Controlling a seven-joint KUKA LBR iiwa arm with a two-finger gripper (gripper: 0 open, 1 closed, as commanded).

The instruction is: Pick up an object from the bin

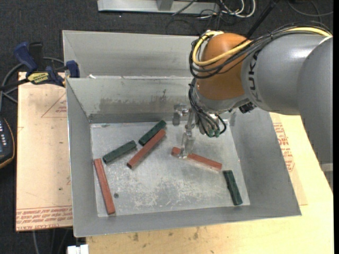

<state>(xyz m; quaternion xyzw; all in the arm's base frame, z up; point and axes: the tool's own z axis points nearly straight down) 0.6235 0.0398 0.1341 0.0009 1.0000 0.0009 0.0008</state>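
Observation:
My gripper hangs low in the middle of the bin, its tip down at the left end of a flat red bar that lies slanting toward the lower right. Whether it touches or grips the bar I cannot tell. A short dark green bar lies just beyond the red bar's right end, near the bin's right wall. Left of the gripper, a second red bar lies diagonally on the floor.
A dark green bar rests alongside the upper end of the diagonal red bar. Another green bar lies further left, and a long red bar runs along the left wall. The arm's orange cover and cables hang over the bin's upper right.

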